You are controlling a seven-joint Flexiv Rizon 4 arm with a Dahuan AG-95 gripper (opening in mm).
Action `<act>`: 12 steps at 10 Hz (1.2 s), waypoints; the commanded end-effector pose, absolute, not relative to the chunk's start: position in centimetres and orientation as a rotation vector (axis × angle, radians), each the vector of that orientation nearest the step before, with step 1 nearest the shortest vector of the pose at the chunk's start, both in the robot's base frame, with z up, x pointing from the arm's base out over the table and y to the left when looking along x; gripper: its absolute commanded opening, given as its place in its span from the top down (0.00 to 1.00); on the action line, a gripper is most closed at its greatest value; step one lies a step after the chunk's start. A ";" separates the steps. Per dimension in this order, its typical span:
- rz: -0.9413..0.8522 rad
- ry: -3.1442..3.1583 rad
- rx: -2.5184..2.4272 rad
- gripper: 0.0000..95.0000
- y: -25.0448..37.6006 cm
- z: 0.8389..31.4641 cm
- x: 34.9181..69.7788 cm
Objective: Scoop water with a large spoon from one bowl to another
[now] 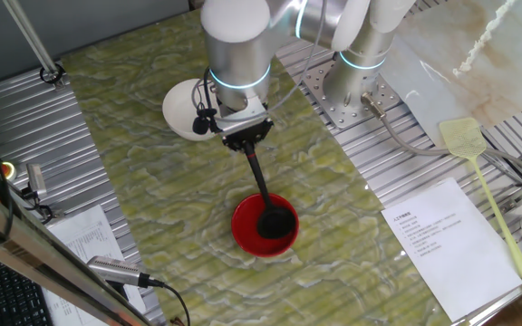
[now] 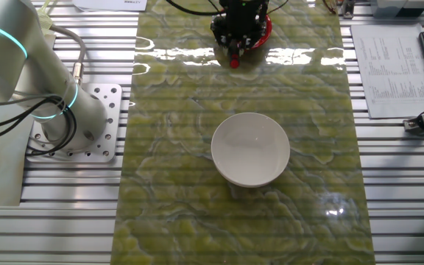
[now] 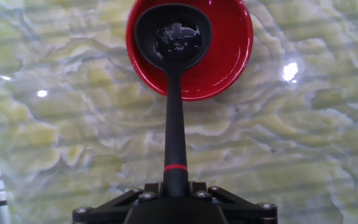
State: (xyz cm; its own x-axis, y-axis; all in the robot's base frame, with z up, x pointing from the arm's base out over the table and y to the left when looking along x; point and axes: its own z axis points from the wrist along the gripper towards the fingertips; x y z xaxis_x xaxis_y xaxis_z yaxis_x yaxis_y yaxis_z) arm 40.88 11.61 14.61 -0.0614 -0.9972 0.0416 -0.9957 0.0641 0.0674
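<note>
Large spoon (image 3: pixel 173 93) gripped at handle end by closed gripper (image 3: pixel 175 194), scoop sunk in red bowl (image 3: pixel 229 50) straight ahead of the fingers, likely to fill. Faint sheen of water (image 3: pixel 178 37) in scoop. Long axis ran forward and down from gripper, scoop farthest out. White bowl (image 2: pixel 250 149) waited well behind.

Black large spoon (image 3: pixel 174 74) extended from the claw (image 3: pixel 175 190), which was clamped on the handle just behind a thin red band. Its deep round scoop sat over the red bowl (image 3: pixel 229 56), toward one side, and carried water (image 3: pixel 178 36) seen only as a broken sheen. The glossy, shallow red bowl rested on the green-veined counter (image 3: pixel 303 143). The plain white bowl (image 2: pixel 250 149) stood upright, well apart from it.
</note>
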 end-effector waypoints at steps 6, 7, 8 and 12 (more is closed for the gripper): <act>-0.021 -2.182 2.162 1.00 11.5 13.4 42.7; -0.025 -2.174 2.172 1.00 11.3 13.3 43.0; -0.025 -2.163 2.182 1.00 11.1 13.2 43.3; -0.022 -2.076 2.257 1.00 10.4 12.5 44.1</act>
